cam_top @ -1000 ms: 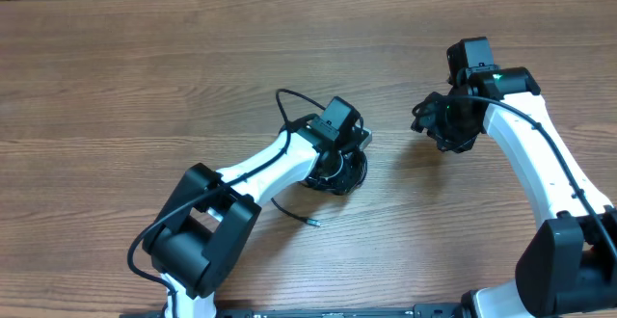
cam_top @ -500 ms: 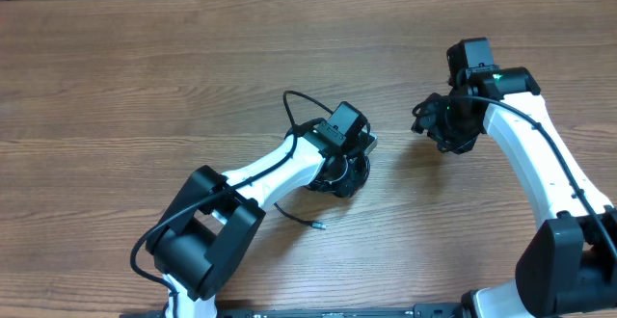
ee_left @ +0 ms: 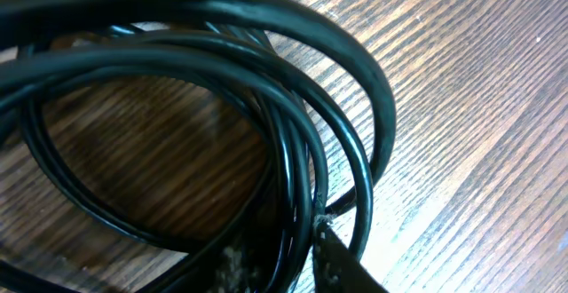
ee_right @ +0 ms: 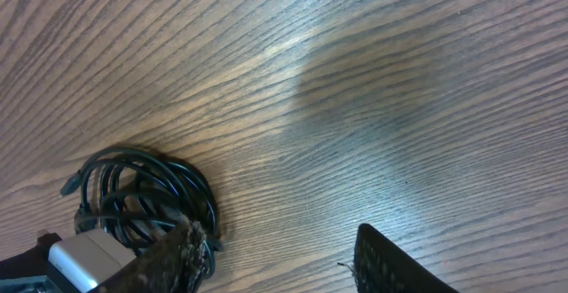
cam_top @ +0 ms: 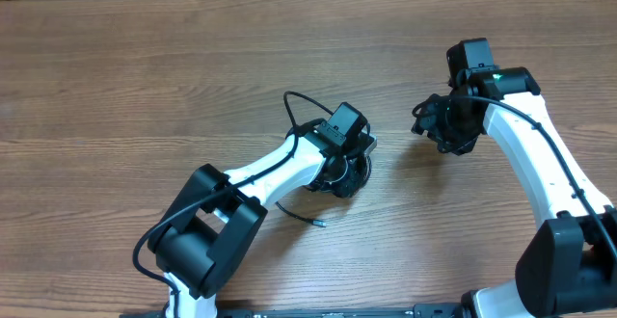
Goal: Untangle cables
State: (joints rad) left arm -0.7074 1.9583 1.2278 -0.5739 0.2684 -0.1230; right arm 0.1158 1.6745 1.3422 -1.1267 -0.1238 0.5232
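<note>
A black cable lies coiled mid-table, with a loose plug end in front. My left gripper sits on top of the coil. In the left wrist view its fingers are closing around several strands of the cable. My right gripper is to the right of the coil, apart from it. In the right wrist view its fingers are part open and empty, with the coil at lower left.
The wooden table is bare around the coil. The left arm's wrist shows at the lower left of the right wrist view, next to the coil.
My left gripper shifted slightly right with the coil; the loose plug end slid right with it. The right arm has not moved.
</note>
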